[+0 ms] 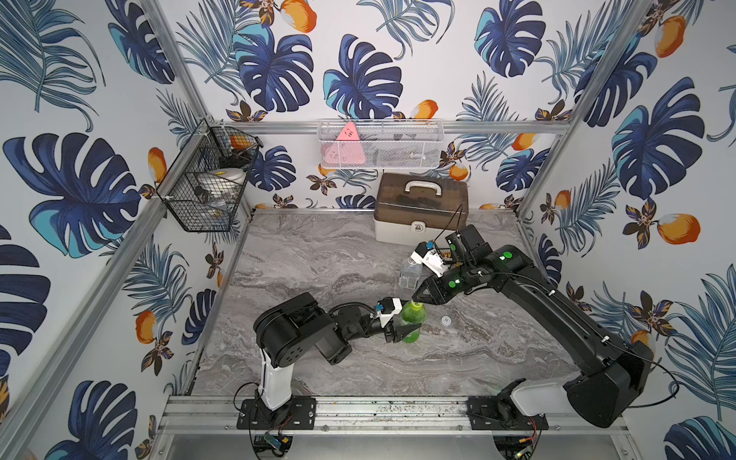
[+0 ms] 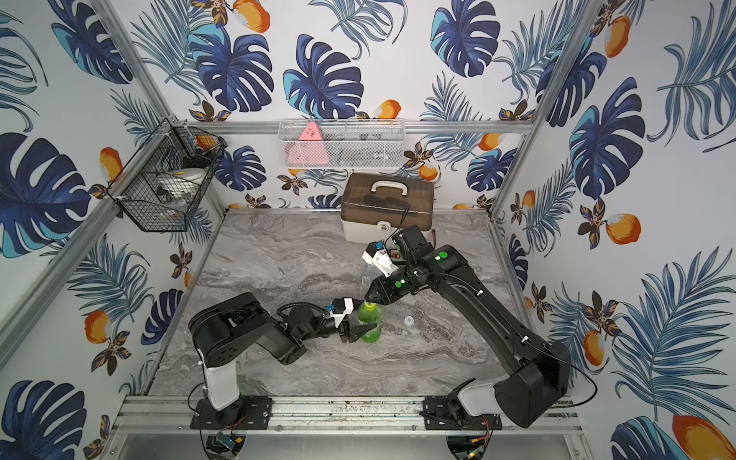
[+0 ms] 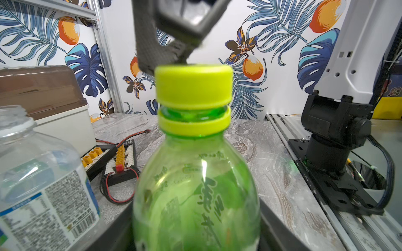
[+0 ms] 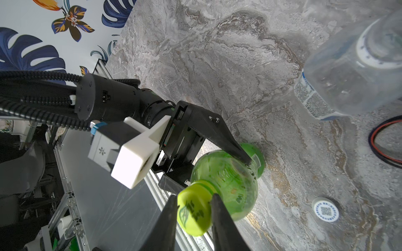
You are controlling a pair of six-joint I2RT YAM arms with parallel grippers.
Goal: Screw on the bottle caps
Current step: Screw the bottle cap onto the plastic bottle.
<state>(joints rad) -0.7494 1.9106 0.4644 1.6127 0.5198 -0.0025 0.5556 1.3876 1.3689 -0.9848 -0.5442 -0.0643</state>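
Observation:
The green bottle (image 1: 410, 316) (image 3: 195, 184) stands upright mid-table. My left gripper (image 1: 412, 324) is shut on its body from the left. The yellow-green cap (image 1: 417, 306) (image 3: 193, 84) (image 4: 193, 213) sits on the bottle's neck, with a gap above the neck ring. My right gripper (image 4: 194, 196) comes down from above, closing on this cap with a finger on each side. The clear bottle (image 1: 409, 275) (image 4: 348, 71) stands just behind, its mouth uncovered. To the right of the green bottle the whitish cap (image 1: 445, 320) (image 4: 325, 209) lies on the table.
A brown-lidded storage box (image 1: 420, 211) stands at the back wall. A connector board with red and black wires (image 3: 117, 160) lies near the clear bottle. Wire baskets (image 1: 378, 143) hang on the walls. The metal rail (image 1: 358, 412) runs along the front edge.

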